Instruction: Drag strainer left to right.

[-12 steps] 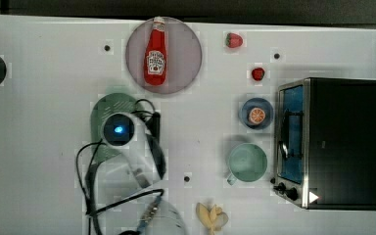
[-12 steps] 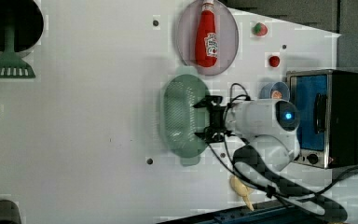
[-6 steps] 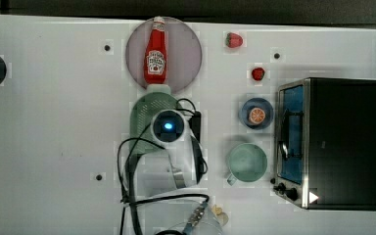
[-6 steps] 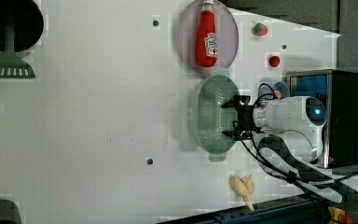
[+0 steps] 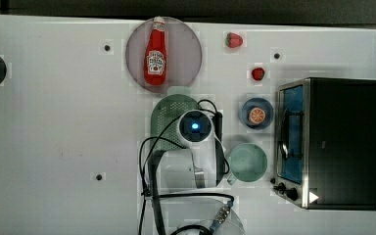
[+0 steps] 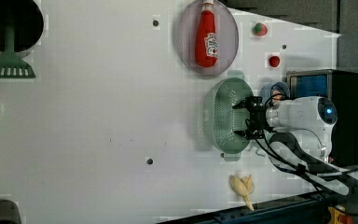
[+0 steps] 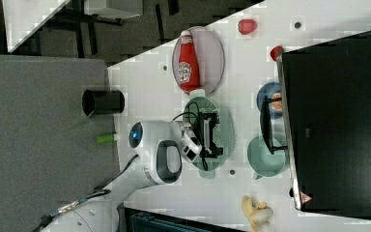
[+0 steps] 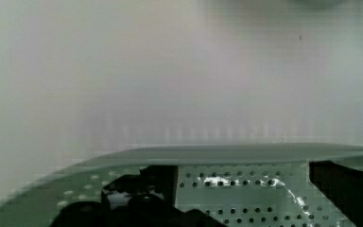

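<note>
The pale mint-green oval strainer lies on the white table just below the grey-purple plate in the top view, with my wrist covering its right half. In the left view my gripper reaches down into the strainer, open, its two black fingers spread along the bowl's length. The right view shows the same: the gripper inside the strainer. In the wrist view the holed wall of the strainer stands between the two dark fingers. Nothing is clamped.
The plate carries a ketchup bottle. On the top view's right stand a green mug, a blue bowl with an orange slice and a toaster oven. A banana lies near the table's edge.
The gripper and the strainer have slid together toward the top view's right, from the table's middle-left to just below the plate, closer to the mug and blue bowl.
</note>
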Action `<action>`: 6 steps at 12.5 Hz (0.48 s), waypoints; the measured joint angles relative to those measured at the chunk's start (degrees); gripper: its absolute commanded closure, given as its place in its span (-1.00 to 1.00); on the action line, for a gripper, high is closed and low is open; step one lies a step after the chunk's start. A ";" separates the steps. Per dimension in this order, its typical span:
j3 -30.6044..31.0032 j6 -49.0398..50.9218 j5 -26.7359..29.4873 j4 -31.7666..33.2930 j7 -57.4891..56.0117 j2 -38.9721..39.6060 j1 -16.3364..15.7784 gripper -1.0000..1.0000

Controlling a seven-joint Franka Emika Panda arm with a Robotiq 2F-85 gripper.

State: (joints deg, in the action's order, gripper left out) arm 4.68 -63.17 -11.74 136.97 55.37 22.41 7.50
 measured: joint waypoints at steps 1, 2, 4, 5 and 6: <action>-0.59 0.17 0.37 -0.34 -0.62 -0.03 0.15 -1.00; -1.31 0.28 -0.06 -0.56 -1.99 0.03 -0.07 -1.00; -2.00 0.17 0.01 -1.01 -5.43 0.34 -0.14 -1.00; -2.41 -0.28 -0.09 -0.78 -6.46 0.13 0.07 -1.00; -2.67 -0.22 -0.13 0.00 -6.88 -0.57 0.37 -1.00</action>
State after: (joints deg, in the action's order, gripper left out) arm 2.01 -63.39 -11.87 136.97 48.48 21.84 7.87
